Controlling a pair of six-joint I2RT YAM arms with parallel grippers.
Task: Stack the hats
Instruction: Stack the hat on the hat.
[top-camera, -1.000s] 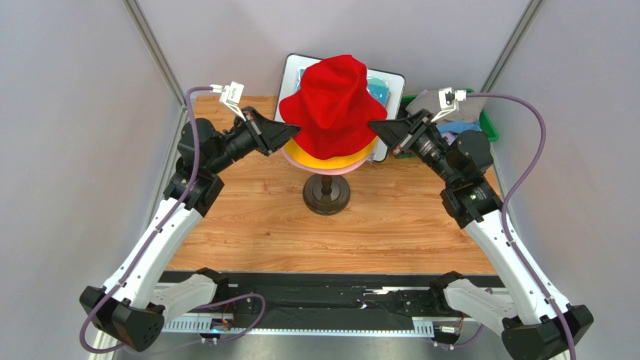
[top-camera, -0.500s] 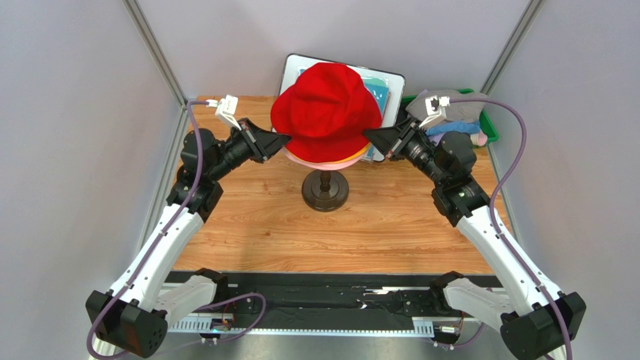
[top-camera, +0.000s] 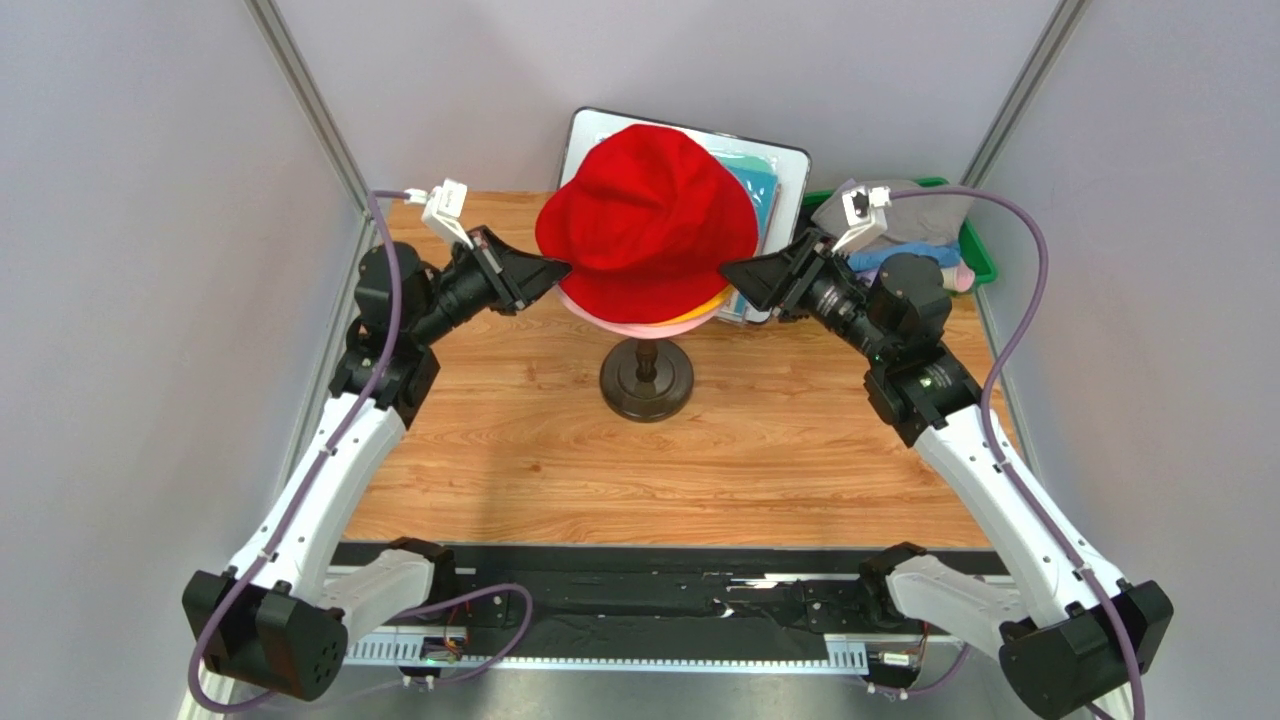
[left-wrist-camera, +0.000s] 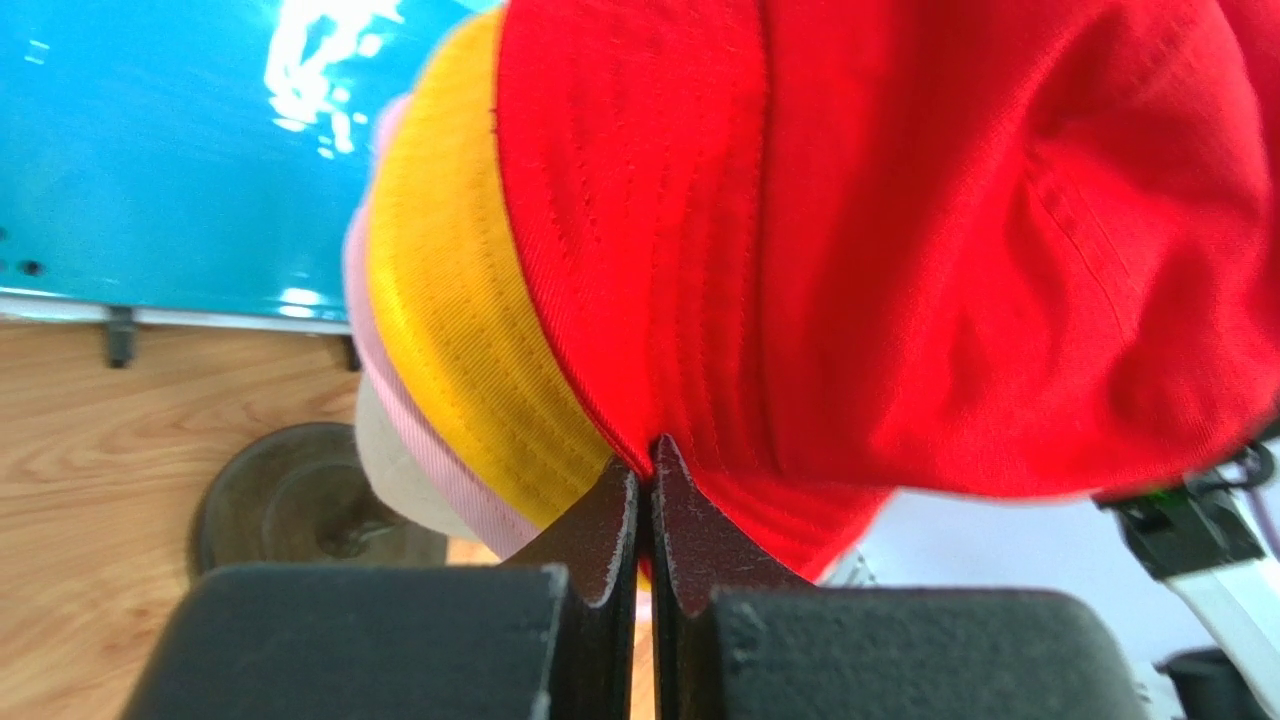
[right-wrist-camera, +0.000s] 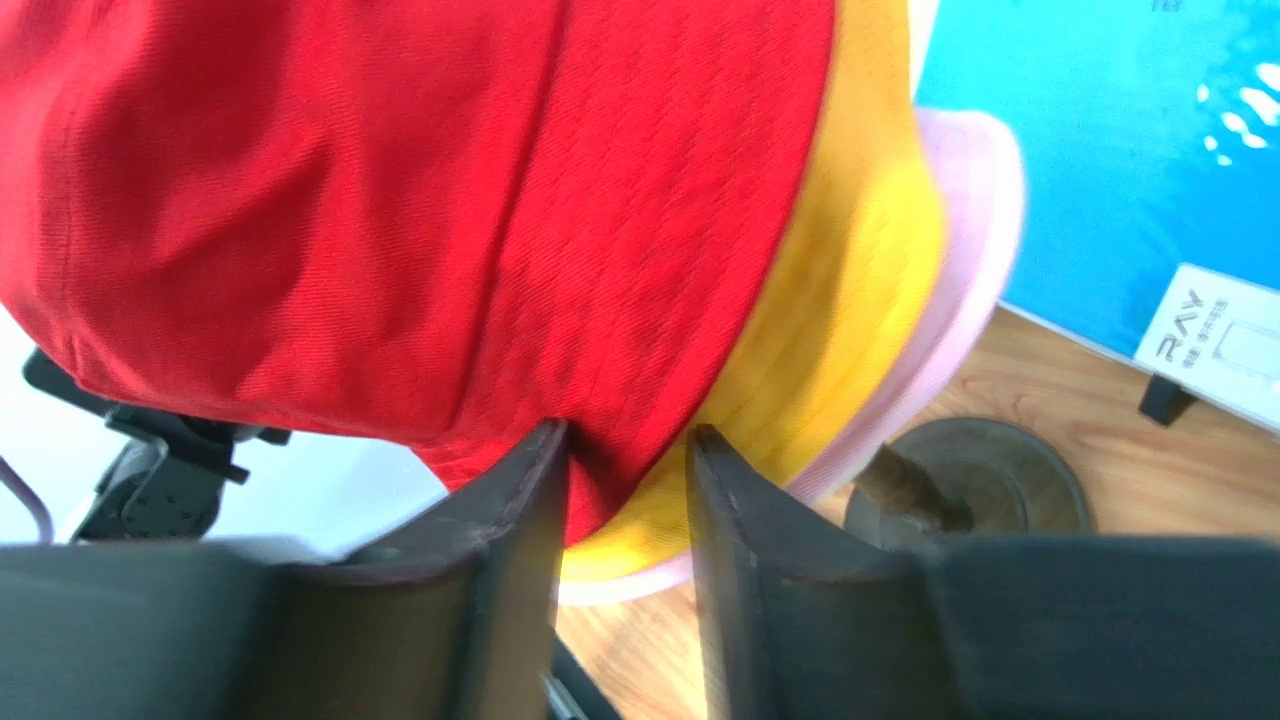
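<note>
A red hat (top-camera: 646, 218) sits on top of an orange-yellow hat (left-wrist-camera: 451, 300) and a pink hat (top-camera: 643, 320), all stacked on a mannequin head. My left gripper (top-camera: 559, 272) is at the red hat's left brim. In the left wrist view it (left-wrist-camera: 649, 447) is shut on that brim's edge. My right gripper (top-camera: 732, 275) is at the right brim. In the right wrist view it (right-wrist-camera: 628, 435) stands open, with the red hat (right-wrist-camera: 376, 195) brim still lying between its fingers above the orange-yellow hat (right-wrist-camera: 842, 330).
The head's dark round base (top-camera: 646, 383) stands mid-table on wood. Behind the stack leans a teal sheet in a white frame (top-camera: 774, 168). A green bin (top-camera: 974, 248) at the back right holds more hats, grey-lavender and blue among them.
The red hat has come down from a crumpled peak to a rounded fit over the stack. My right gripper has opened off the brim. The left has stayed shut.
</note>
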